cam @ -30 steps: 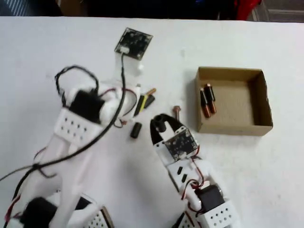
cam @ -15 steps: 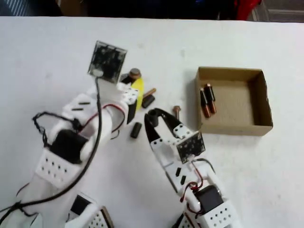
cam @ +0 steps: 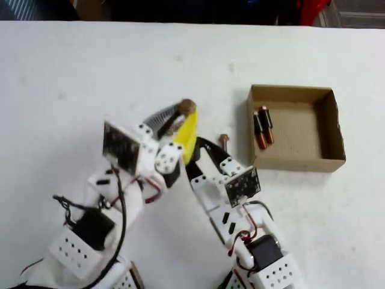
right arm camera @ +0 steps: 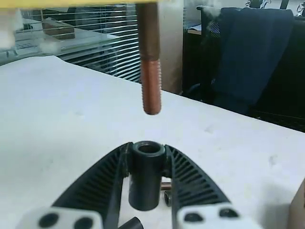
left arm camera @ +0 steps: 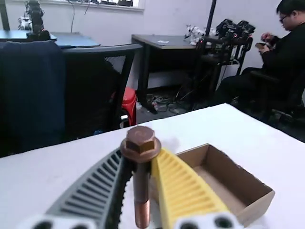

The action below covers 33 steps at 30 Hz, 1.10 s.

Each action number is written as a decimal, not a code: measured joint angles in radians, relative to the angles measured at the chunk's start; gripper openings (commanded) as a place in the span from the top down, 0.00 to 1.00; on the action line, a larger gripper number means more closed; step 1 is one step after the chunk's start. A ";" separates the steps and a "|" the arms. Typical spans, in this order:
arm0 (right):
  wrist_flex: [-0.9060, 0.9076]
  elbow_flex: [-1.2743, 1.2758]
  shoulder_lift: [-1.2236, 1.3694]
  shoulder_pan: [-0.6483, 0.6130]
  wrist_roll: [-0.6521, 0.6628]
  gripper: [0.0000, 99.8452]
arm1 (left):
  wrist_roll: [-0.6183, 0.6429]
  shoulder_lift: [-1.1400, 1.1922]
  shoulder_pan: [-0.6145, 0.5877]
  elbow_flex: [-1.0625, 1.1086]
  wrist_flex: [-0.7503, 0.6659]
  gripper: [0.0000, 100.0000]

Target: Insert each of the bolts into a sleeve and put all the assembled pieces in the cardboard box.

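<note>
My left gripper [left arm camera: 140, 160] is shut on a copper bolt [left arm camera: 141, 191], head up and shank hanging down. In the high view that left gripper [cam: 183, 115] sits just above my right gripper [cam: 201, 158]. The right gripper [right arm camera: 145, 153] is shut on an upright black sleeve [right arm camera: 145, 181] with its hole facing up. The bolt [right arm camera: 148, 71] hangs straight over the sleeve with a gap between its tip and the hole. The cardboard box [cam: 295, 161] stands to the right and holds two assembled pieces [cam: 263, 127].
A loose bolt [cam: 223, 141] lies on the white table between the grippers and the box. Another black sleeve [right arm camera: 131, 223] and a small bolt [right arm camera: 166, 185] lie under the right gripper. The box [left arm camera: 224, 179] is open at the top.
The left arm rose from the table with the bolt and swung right, bringing it over the right gripper. The right gripper turned slightly and then kept still.
</note>
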 measured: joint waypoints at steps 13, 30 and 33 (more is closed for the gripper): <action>0.000 0.000 0.000 0.000 0.000 0.98 | 0.071 -0.086 0.009 0.107 -0.020 0.98; 0.000 0.000 0.000 -0.005 0.000 0.98 | 0.089 -0.089 0.008 0.107 0.040 0.98; 0.000 0.000 0.000 -0.005 0.000 0.98 | 0.089 -0.092 0.008 0.107 0.072 0.98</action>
